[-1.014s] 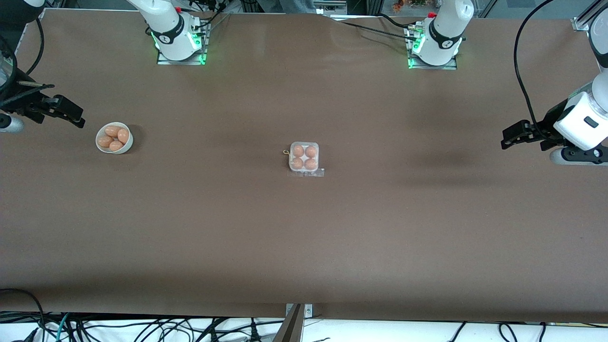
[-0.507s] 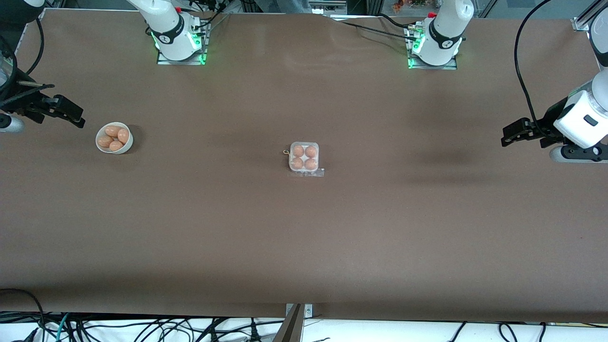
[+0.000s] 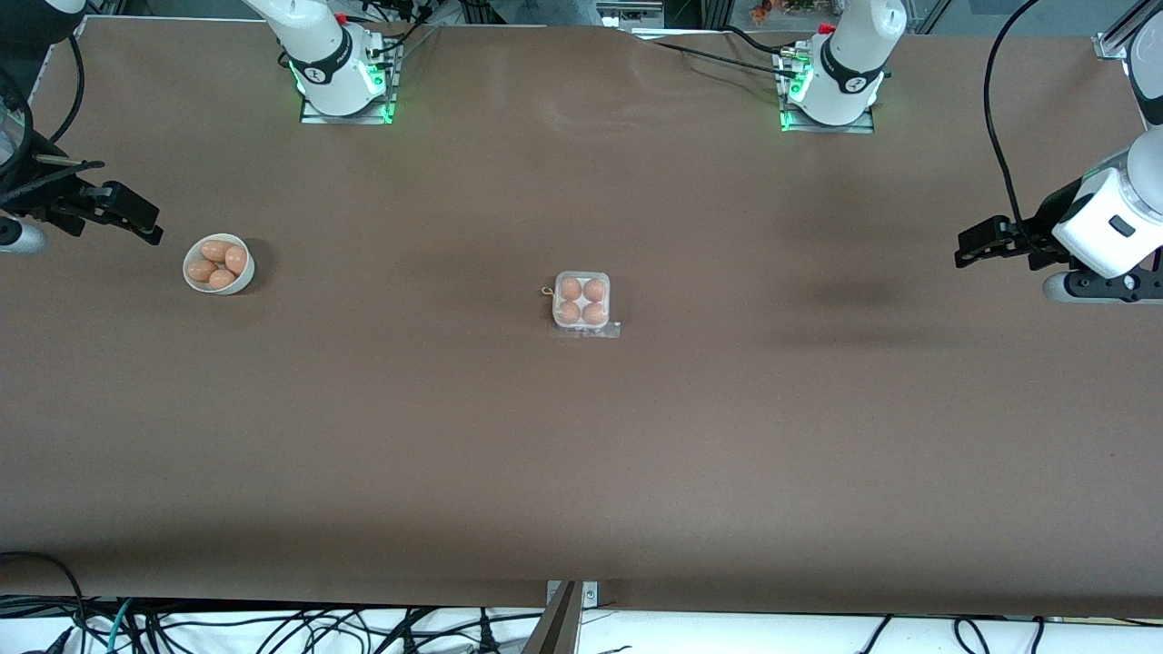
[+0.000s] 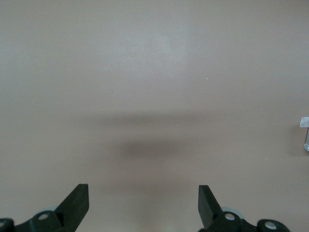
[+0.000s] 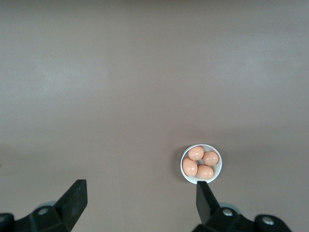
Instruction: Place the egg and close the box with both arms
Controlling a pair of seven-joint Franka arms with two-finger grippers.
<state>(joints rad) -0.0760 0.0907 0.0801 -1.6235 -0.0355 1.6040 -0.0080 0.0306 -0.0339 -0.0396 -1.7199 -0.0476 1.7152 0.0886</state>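
The box (image 3: pixel 581 300) sits mid-table with four orange-brown eggs (image 3: pixel 570 289) in its cells. A clear plastic strip (image 3: pixel 595 331) lies along its edge nearer the camera; I cannot tell how the lid stands. My left gripper (image 3: pixel 963 254) hangs open and empty over bare table at the left arm's end, and in the left wrist view (image 4: pixel 143 193) its fingers are wide apart. My right gripper (image 3: pixel 150 232) hangs open and empty at the right arm's end beside the bowl, and in the right wrist view (image 5: pixel 140 191) its fingers are wide apart.
A round white bowl (image 3: pixel 245 277) with several more eggs (image 3: pixel 215 252) stands toward the right arm's end; it also shows in the right wrist view (image 5: pixel 220 166). A sliver of clear plastic (image 4: pixel 304 135) shows at the edge of the left wrist view. Cables hang along the table's near edge.
My left gripper has drifted slightly toward the bases' side of the table. The right arm, the box and the bowl have not moved.
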